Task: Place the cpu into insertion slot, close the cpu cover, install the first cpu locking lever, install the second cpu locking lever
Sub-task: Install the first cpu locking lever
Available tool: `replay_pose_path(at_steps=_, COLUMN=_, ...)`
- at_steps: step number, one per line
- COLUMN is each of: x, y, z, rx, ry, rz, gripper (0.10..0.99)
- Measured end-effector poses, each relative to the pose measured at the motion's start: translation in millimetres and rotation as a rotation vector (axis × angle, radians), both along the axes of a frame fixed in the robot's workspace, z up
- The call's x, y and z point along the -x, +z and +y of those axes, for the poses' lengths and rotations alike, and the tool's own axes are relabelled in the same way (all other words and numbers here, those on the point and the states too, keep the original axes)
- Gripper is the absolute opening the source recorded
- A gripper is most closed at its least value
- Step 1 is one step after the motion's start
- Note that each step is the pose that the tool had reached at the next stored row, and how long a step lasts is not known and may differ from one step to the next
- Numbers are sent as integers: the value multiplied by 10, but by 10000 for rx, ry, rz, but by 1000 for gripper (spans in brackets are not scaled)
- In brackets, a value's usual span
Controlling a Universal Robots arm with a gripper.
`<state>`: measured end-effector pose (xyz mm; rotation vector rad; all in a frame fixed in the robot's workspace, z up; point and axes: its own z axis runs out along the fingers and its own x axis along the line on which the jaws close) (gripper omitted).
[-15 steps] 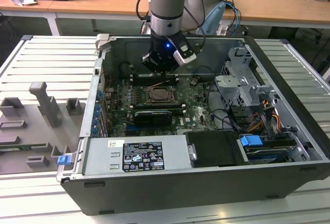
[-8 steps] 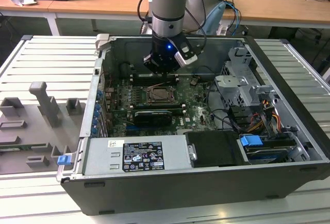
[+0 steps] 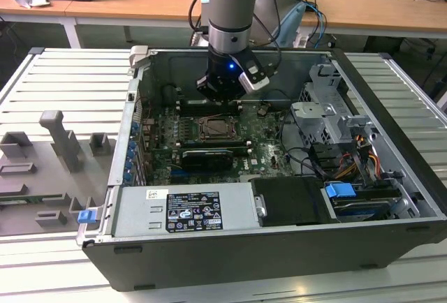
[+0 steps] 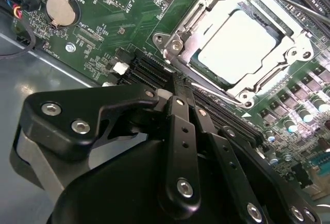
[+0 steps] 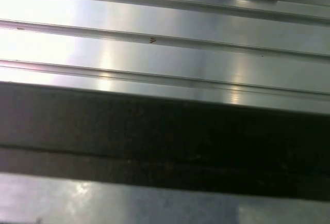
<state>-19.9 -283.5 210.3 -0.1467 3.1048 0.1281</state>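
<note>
One open computer case (image 3: 391, 177) on ribbed counter (image 3: 63, 86), holding green motherboard (image 4: 118, 12). Insertion slot (image 3: 218, 128) mid-board; cpu (image 4: 238, 43) seated inside, cpu cover (image 4: 289, 46) closed flat around it. Tool (image 4: 185, 87) just beside socket corner, fingers (image 4: 180, 131) pressed together, gripping nothing visible.

Grey arm (image 3: 234, 10) with pale-blue joint cap, apparently black screw-studded gripper (image 4: 178, 87).

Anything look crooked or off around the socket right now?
Nothing stands out. The cpu sits flat and square in the socket, with the cover down around it. The gripper is beside the socket, touching neither.
</note>
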Motion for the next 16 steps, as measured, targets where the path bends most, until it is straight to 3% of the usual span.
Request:
replay_pose_path(at_steps=8, x=0, y=-44, z=0, rx=21, ry=-56, rz=0, gripper=106)
replay_pose_path(at_steps=16, x=0, y=-77, z=0, rx=121, ry=-115, rz=-1, gripper=106)
